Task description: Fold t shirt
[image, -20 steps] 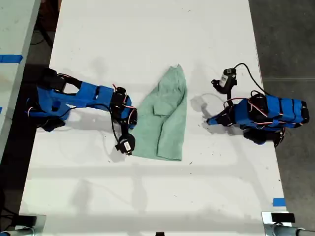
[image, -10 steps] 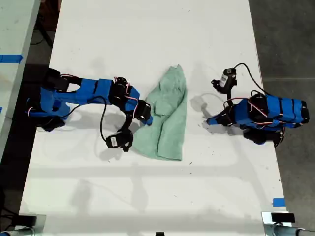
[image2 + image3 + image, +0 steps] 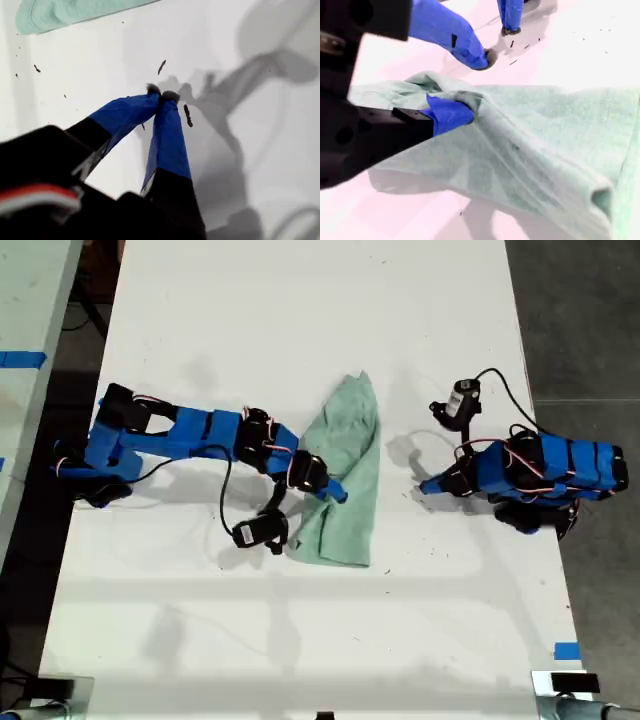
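The pale mint-green t shirt (image 3: 352, 475) lies rumpled in the middle of the white table (image 3: 300, 320), its point toward the far edge. My second gripper (image 3: 332, 488) reaches in from the exterior view's left and lies on the shirt's near half. In the second wrist view the t shirt (image 3: 535, 150) is bunched over one blue fingertip (image 3: 451, 114), and the other fingertip (image 3: 480, 54) rests past the cloth edge, so the second gripper (image 3: 476, 85) is open. My first gripper (image 3: 422, 486) (image 3: 161, 95) is shut and empty on bare table at the exterior view's right of the shirt (image 3: 65, 12).
The first arm's blue body (image 3: 545, 475) and its cable (image 3: 500, 380) sit by the table edge at the exterior view's right. Dark specks (image 3: 187, 115) dot the table. Dark floor (image 3: 580, 320) borders the table. Blue tape (image 3: 566, 650) marks its near corner at the exterior view's right.
My second arm has stretched toward the exterior view's right onto the shirt, pushing its edge over so the cloth looks narrower. The first arm has not moved.
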Motion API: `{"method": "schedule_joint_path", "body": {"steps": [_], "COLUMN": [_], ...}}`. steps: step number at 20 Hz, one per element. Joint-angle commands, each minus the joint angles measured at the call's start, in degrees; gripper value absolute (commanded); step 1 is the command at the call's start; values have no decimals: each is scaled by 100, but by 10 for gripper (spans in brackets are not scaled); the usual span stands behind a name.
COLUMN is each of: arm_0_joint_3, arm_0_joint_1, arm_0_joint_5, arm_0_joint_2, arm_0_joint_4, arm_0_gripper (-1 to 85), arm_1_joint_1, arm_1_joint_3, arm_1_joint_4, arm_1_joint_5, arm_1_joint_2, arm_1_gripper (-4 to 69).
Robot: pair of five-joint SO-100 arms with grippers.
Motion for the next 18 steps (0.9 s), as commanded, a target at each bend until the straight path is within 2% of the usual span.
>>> {"method": "schedule_joint_path", "body": {"steps": [1, 6, 10, 12, 13, 16, 17, 18], "arm_0_joint_3": [-396, -396, -396, -387, -334, 325, 536, 835], "arm_0_joint_1": [-53, -53, -53, -44, -62, -193, -193, -202], "arm_0_joint_5": [158, 185, 220, 158, 35, -738, -932, -1134], "arm_0_joint_2": [-211, -773, -457, 123, 554, 2197, 2672, 3173], "arm_0_joint_4": [-387, -861, -694, -264, 149, 1362, 1679, 1925], "arm_0_gripper": [173, 195, 192, 182, 176, 149, 134, 68], "arm_1_joint_1": [-44, -44, -44, -44, -44, -44, -44, -44], "arm_1_joint_3": [308, 308, 308, 308, 308, 308, 308, 308], "arm_1_joint_4": [26, 26, 26, 26, 26, 26, 26, 26], "arm_1_joint_5": [-79, -79, -79, -79, -79, -79, -79, -79], "arm_1_joint_2": [88, 88, 88, 88, 88, 88, 88, 88], "arm_1_gripper": [11, 11, 11, 11, 11, 11, 11, 11]}}
